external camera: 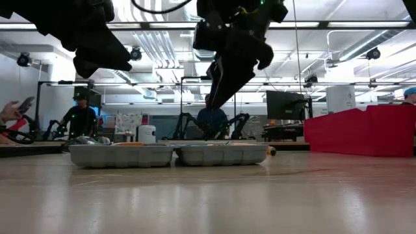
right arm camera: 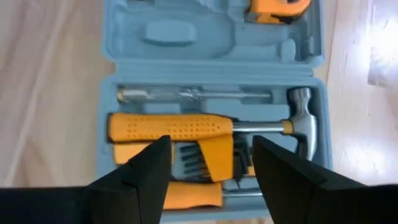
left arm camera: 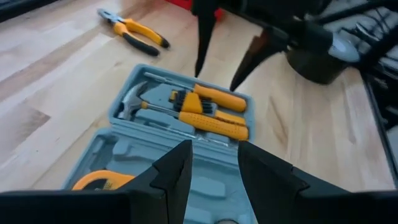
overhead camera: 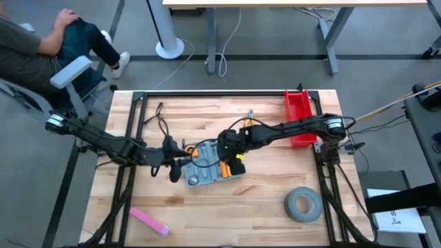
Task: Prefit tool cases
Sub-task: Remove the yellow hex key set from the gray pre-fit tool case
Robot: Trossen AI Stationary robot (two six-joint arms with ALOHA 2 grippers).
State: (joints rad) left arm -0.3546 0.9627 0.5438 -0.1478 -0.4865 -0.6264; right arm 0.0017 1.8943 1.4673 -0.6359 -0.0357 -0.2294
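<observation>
Tools already fill one half of the blue-grey plastic tool case, which lies opened flat at the middle of the wooden desk, so the recesses face up for fitting. Right pincer hangs over the yellow-handled hammer, fingers apart and empty. Left pincer, also parted and empty, hovers above the other half.

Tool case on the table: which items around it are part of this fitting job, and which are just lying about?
In the job:
- open blue-grey tool case
- hammer, seated in its recess
- yellow-handled tools in the case
- left gripper and right gripper, both open above the case

Lying about:
- red bin
- grey tape roll
- pink strip
- pliers, loose on the table; possibly still to be fitted
</observation>
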